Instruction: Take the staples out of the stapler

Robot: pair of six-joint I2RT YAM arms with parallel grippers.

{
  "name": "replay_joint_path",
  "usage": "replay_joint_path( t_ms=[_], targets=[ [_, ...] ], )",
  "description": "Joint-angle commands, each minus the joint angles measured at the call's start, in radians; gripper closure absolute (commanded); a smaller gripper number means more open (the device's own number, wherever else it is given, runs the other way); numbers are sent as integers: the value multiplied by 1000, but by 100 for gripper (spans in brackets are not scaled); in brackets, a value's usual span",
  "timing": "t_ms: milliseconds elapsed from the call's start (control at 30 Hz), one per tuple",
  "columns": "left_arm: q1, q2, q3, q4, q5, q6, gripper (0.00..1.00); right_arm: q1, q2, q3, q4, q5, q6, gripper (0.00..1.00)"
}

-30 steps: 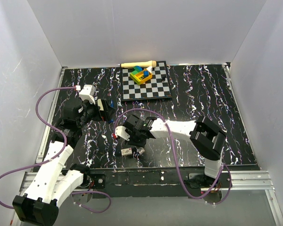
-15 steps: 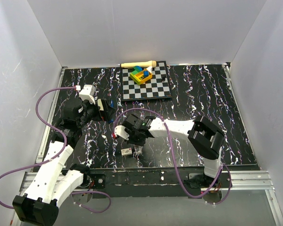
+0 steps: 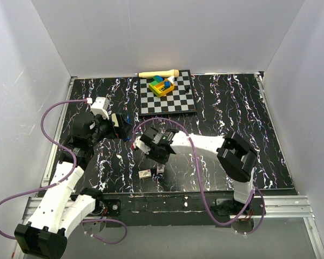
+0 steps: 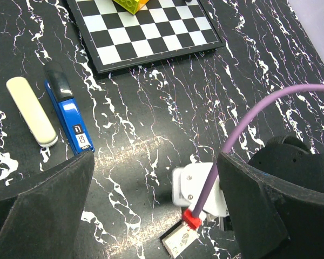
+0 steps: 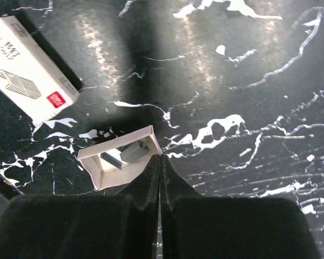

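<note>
Left wrist view: the stapler (image 4: 70, 116) lies flat on the black marbled table (image 4: 248, 97) at about ten o'clock from my spread left gripper (image 4: 155, 162). Its blue nose points toward five o'clock and its black tail toward eleven. A cream oblong piece (image 4: 31, 110) lies parallel just beside it on the nine o'clock side, apart from it. The checkerboard (image 4: 151, 32) sits at twelve o'clock. My left fingers are wide apart and hold nothing. My right gripper (image 5: 160, 159) has its fingers pressed together, empty as far as I can see. It hovers over an open white tray (image 5: 121, 156) of staple strips, with a staple box (image 5: 29, 89) at ten o'clock of it. I judge the stapler light and rigid, with a smooth plastic shell likely to skate on this glossy surface under any sideways push. The best hold looks to be across its narrow flanks near mid-length, which leaves the nose free. The cream piece crowds one flank, so a finger must slip between the two. Staple strips break easily and should be handled gently.
</note>
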Motion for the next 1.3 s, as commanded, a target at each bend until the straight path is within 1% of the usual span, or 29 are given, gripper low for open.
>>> replay_joint_path(
  t_ms=[0, 167, 233, 367, 467, 833, 867, 933, 1267],
  targets=[
    [-3, -11, 8, -5, 3, 10, 2, -27, -20, 60, -110, 56, 184, 99],
    [-3, -5, 8, -5, 5, 9, 2, -56, -54, 65, -202, 56, 399, 99],
    [-3, -5, 5, -5, 2, 9, 2, -56, -61, 56, -227, 84, 474, 99],
    [-1, -5, 5, -6, -1, 7, 2, -60, -94, -6, -210, 99, 629, 99],
    [-3, -3, 5, -6, -1, 6, 2, -63, -89, -20, -224, 99, 696, 99],
    [-3, 9, 4, -5, 2, 7, 2, -64, -78, -43, -210, 71, 753, 99],
    [-3, 12, 4, -5, 3, 7, 2, -64, -77, -44, -210, 68, 756, 97],
    [-3, 20, 4, -6, 8, 7, 2, -63, -75, -44, -210, 68, 761, 90],
    [-4, 38, 4, -6, 17, 6, 2, -64, -72, -39, -199, 71, 767, 82]
  ],
)
